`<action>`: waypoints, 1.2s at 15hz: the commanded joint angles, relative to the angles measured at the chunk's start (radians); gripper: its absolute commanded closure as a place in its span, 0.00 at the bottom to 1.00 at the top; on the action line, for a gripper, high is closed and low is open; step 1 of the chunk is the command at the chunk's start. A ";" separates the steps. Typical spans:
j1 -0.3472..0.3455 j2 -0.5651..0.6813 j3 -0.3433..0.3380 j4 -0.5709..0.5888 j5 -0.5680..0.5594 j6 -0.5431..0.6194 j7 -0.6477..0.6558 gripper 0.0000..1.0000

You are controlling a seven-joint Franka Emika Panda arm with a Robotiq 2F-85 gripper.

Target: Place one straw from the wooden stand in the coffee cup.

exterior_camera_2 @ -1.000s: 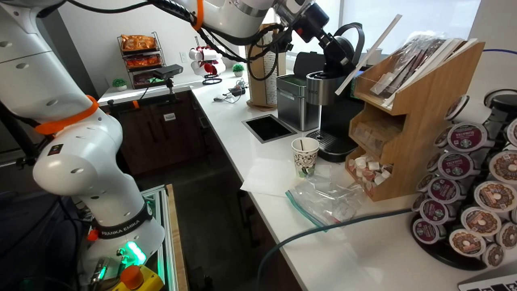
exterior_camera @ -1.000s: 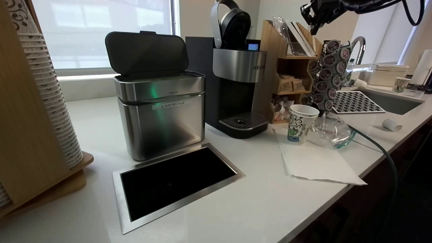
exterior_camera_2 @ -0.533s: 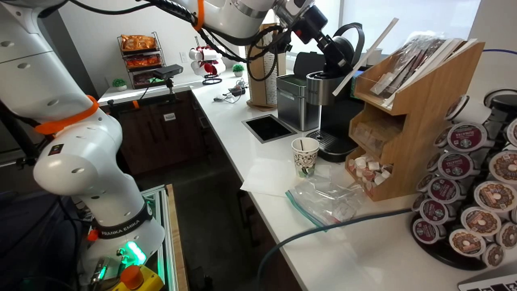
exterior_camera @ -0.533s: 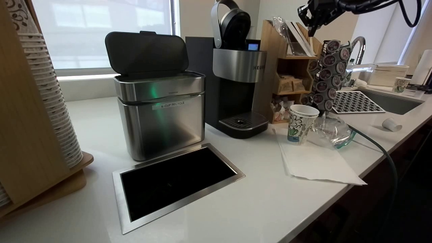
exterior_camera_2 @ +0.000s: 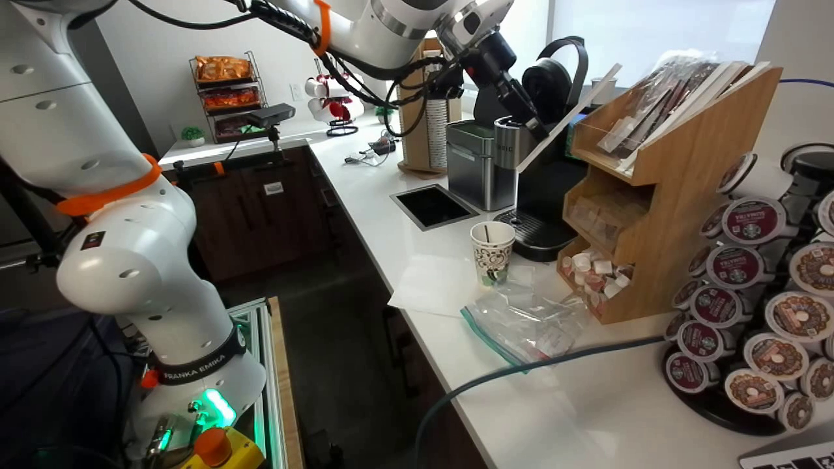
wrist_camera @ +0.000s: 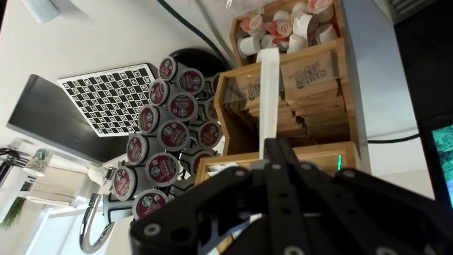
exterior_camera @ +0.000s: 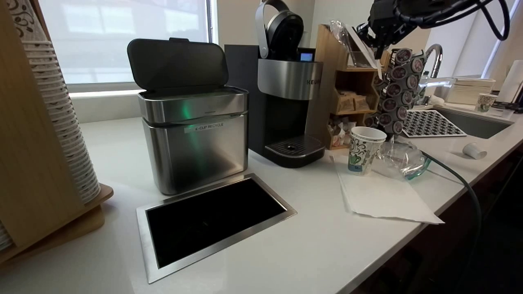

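My gripper is shut on a long white wrapped straw, which is held tilted in the air, its lower end free. In the wrist view the fingertips are together and the straw sticks out past them. The wooden stand holds more wrapped straws in its top compartment, beside the gripper. The patterned paper coffee cup stands upright on the counter, lower than the gripper and in front of the stand; it also shows in an exterior view. A thin dark stick shows inside it.
The coffee maker stands beside the stand, with its lid raised. A steel bin is next to it. A clear plastic bag, a paper sheet and a dark cable lie near the cup. A pod rack stands beyond the stand.
My gripper has moved down with the straw in it, away from the stand's top and a little toward the cup's side. The cup and stand have not moved.
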State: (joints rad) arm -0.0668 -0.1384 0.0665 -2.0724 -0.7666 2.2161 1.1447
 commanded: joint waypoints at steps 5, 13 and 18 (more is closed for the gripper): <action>0.053 0.026 0.008 -0.029 0.031 -0.093 -0.064 1.00; 0.085 0.085 0.014 0.015 0.126 -0.277 -0.210 1.00; 0.093 0.129 0.008 0.059 0.174 -0.335 -0.260 1.00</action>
State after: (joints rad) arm 0.0152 -0.0426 0.0814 -2.0586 -0.6481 1.9304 0.9380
